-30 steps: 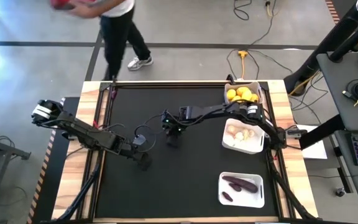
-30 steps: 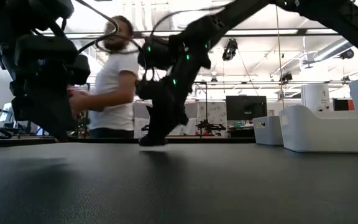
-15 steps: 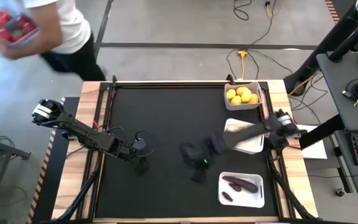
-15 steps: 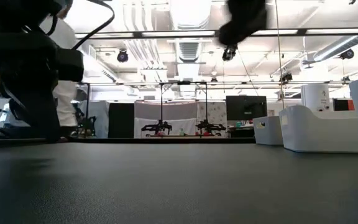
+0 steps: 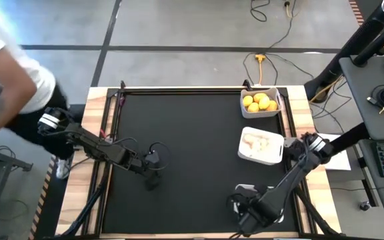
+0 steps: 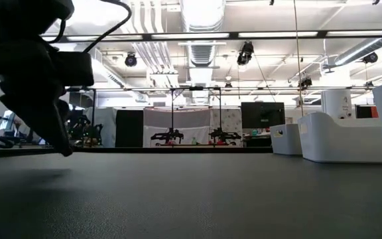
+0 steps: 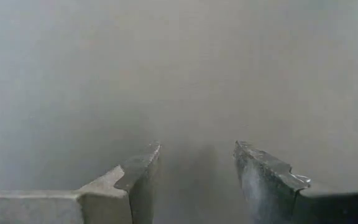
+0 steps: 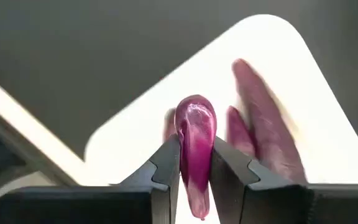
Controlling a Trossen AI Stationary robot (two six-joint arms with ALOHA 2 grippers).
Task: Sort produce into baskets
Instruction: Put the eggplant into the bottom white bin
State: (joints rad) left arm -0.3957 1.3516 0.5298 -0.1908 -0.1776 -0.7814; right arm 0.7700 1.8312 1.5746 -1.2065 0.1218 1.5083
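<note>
The right gripper is clamped on a small purple eggplant, its two fingers pressing the glossy piece from both sides. It hangs directly over the near basket, the white tray at the table's near right corner, where more purple eggplants already lie. From above, the right arm reaches down over that basket and hides most of it, so only a strip of white rim shows.

Left of the near basket, well apart across the black mat, the left gripper sits low over the bare mat near its left side. Its fingers stand apart with nothing between them, only the mat beyond.

Farther from the near basket along the right edge sits the middle basket, holding whitish garlic bulbs. Farther still, at the far right corner, the far basket holds yellow lemons. The level view shows these two as white walls at the right.

Past the table's left edge, a person in a white shirt leans in beside the left arm's base.
</note>
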